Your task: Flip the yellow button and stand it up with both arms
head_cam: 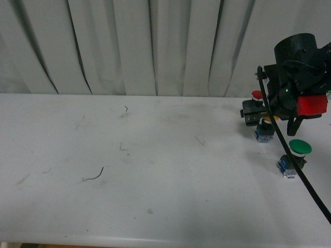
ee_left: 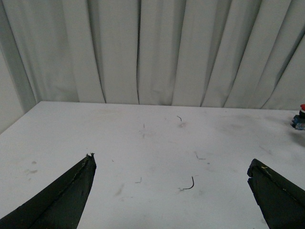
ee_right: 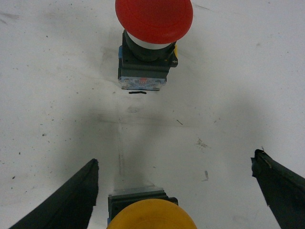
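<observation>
Yellow button (ee_right: 151, 213) sits at the table's (head_cam: 129, 181) far right, between the right gripper's (ee_right: 174, 191) wide-open, empty jaws; red button (ee_right: 153, 19) just beyond, green button (head_cam: 300, 148) nearer. Left gripper (ee_left: 171, 191) gapes empty.

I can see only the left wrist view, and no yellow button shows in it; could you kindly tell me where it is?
Observer: The yellow button sits between the fingers of the open right tool, as the right wrist view shows.
Operator: Thank you. Is that tool touching it?
Observer: Not that I can see; both fingers stand clear of its cap.
Operator: Is anything else near it that I am missing?
Observer: Yes, the front view shows a green button nearer the robot.
</observation>
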`<state>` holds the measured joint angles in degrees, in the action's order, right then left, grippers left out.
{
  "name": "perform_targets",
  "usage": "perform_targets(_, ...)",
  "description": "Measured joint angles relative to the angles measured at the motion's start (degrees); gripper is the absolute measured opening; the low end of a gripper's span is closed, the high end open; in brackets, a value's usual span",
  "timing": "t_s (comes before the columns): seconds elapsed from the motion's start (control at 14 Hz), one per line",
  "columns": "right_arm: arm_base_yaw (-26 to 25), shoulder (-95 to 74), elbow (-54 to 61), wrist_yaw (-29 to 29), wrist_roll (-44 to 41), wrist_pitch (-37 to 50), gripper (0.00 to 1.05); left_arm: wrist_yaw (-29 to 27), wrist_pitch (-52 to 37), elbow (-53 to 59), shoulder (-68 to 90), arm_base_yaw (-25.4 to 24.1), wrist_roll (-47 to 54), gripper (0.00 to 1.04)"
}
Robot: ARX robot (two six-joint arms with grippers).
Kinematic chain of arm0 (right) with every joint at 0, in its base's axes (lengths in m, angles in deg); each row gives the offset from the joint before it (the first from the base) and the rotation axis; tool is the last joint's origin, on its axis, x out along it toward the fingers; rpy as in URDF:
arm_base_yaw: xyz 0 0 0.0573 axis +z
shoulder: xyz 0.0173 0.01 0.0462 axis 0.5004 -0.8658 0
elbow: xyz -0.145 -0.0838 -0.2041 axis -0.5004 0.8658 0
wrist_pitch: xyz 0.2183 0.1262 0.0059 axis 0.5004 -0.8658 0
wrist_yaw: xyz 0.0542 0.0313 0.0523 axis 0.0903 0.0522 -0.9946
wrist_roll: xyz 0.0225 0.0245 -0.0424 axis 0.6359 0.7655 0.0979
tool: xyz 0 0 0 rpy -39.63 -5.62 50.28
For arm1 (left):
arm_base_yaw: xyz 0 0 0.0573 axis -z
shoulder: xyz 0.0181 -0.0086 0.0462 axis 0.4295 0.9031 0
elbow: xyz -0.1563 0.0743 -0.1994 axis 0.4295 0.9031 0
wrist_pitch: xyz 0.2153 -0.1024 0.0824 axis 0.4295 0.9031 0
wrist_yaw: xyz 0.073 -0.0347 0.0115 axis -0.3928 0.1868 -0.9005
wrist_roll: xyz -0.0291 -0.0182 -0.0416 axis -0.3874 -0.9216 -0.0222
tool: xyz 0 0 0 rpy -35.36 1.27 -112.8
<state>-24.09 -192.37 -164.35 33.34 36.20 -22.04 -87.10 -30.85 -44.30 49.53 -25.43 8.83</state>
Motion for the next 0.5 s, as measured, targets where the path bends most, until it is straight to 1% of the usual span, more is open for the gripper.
perform_targets(0.28, 0.0, 0.0, 0.0, -0.3, 0.0, 1.5, 0.98, 0.0, 0.0, 0.0, 0.0, 0.0, 0.0, 0.98)
perform_targets(0.5, 0.0, 3.7, 4.3, -2.6, 1.2, 4.9, 0.98, 0.0, 0.0, 0.0, 0.0, 0.0, 0.0, 0.98)
